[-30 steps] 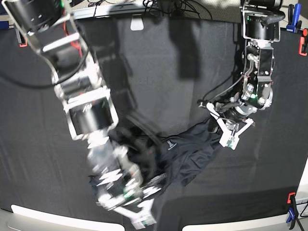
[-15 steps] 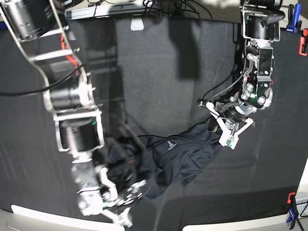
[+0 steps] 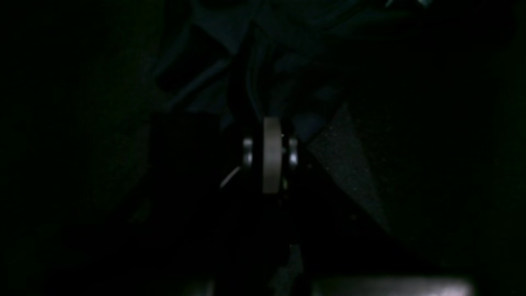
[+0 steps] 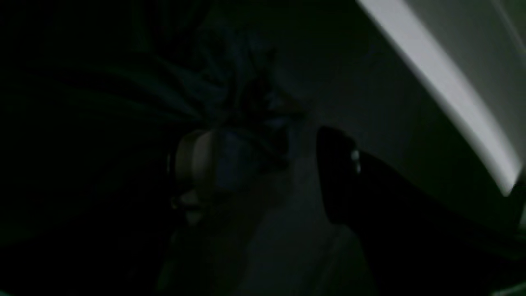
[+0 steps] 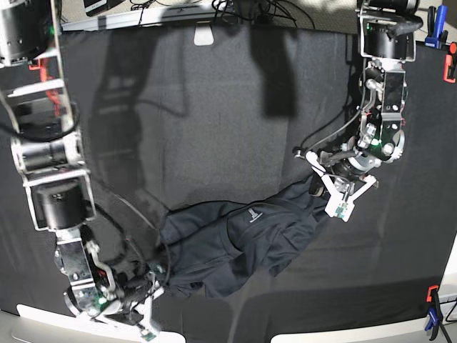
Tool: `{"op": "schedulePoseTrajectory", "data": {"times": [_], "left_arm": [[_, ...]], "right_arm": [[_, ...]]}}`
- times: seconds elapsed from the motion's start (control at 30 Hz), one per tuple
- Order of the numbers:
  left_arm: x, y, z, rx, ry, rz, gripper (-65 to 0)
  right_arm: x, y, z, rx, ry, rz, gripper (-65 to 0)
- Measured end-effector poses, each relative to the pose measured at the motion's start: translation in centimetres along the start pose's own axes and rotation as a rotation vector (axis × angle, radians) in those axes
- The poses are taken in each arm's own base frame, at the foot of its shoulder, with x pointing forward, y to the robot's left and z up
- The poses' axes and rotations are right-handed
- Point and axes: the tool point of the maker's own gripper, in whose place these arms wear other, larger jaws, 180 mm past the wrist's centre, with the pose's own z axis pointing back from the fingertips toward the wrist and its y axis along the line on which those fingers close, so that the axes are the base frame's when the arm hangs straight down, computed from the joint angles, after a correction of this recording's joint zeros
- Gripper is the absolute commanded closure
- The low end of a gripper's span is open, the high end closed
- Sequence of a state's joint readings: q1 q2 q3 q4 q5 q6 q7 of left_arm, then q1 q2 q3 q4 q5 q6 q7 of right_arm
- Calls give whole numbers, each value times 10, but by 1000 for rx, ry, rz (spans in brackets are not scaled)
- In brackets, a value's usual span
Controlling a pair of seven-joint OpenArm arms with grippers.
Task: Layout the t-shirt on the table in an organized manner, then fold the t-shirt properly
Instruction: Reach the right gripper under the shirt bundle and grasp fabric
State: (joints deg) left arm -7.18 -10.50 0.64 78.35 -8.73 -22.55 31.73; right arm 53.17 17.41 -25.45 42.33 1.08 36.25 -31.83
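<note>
Base view: t-shirt (image 5: pixel 246 239) lies crumpled in a long diagonal band on the table (image 5: pixel 214 107), running from near-left up toward the right, approx centre-near of the black cloth. Small pale print shows mid-shirt, folds bunched round it. Right end of the shirt goes up to the left gripper (image 5: pixel 340 202), which sits at that edge; claw clenched on the t-shirt fabric, white fingertips pointing down-left. Left arm comes down from the far-right corner. Near-left end of the shirt reaches the right gripper (image 5: pixel 146 314), low by the table's near edge; claw spread wide, w/ cloth between the fingers in the right wrist view (image 4: pixel 263 164), but can't tell if it's actually gripping. Both wrist views v. dark; left wrist view shows only the pinched jaws (image 3: pixel 271 156) and dim folds beyond. Orange and blue clamps (image 5: pixel 433 304) at the right edge, cables (image 5: pixel 243 8) along the far side.
</note>
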Motion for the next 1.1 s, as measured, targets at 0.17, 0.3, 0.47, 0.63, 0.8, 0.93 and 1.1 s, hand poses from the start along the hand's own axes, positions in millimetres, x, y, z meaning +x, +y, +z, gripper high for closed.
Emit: {"op": "schedulePoseTrajectory", "data": {"times": [0.17,0.3,0.47,0.63,0.8,0.93,1.1], "left_arm": [[0,0,0,0,0,0,0],[0,0,0,0,0,1,0],[0,0,0,0,-1,0,0],[0,0,0,0,0,0,0],[0,0,0,0,0,1,0],[0,0,0,0,-1,1,0],[0,0,0,0,-1,1,0]], "right_arm": [[-14,20,-14,39,48,160,-370],[-37,27,-26,55,106,236,-370],[-47,22,-29,61,103,225,-370],[-40,32,-31,82,93,236,-336],[-34,43,-35,99,91,243,-336],[-38,50,-37,109,123,247,-335],[-45,51,-37,110,157,246,-272]]}}
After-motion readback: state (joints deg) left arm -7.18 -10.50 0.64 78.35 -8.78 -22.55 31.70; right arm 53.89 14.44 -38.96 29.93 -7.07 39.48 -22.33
